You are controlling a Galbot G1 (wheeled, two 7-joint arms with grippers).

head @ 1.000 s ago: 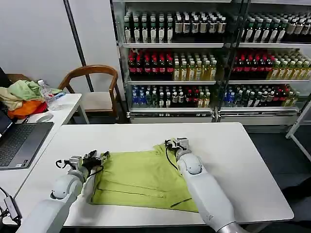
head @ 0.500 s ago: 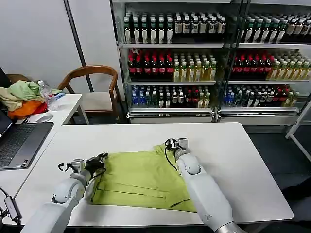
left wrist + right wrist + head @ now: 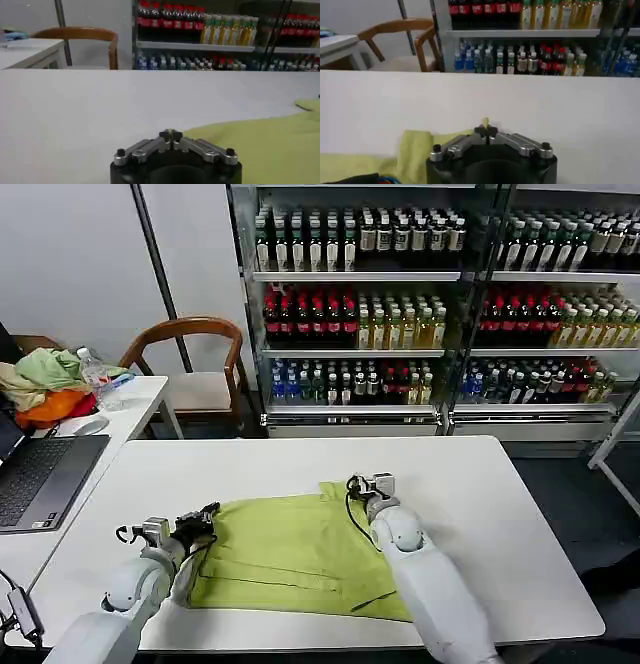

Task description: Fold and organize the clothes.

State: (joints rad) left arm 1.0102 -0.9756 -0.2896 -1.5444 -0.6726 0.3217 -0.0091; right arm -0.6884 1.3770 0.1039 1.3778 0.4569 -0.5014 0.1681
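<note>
Now the lime-green short-sleeved cotton T-shirt [image 3: 295, 554] lies part-folded on the white counter [image 3: 500, 514]. Its far edge has barely moved over the last second: both pincers have only just closed on it. The left pincer [image 3: 205, 520] and right pincer [image 3: 352, 484] look clamped on that edge.

Looking like a shop mock-up inside a lab or office. Running along the back wall: metal shelving [image 3: 430, 279] packed with rows of bottled drinks [image 3: 355, 324], store-style. Sitting in front: a plain white table [image 3: 500, 504], a wooden chair [image 3: 195, 359], and a side desk [image 3: 120, 409] carrying a laptop [image 3: 40, 474].
</note>
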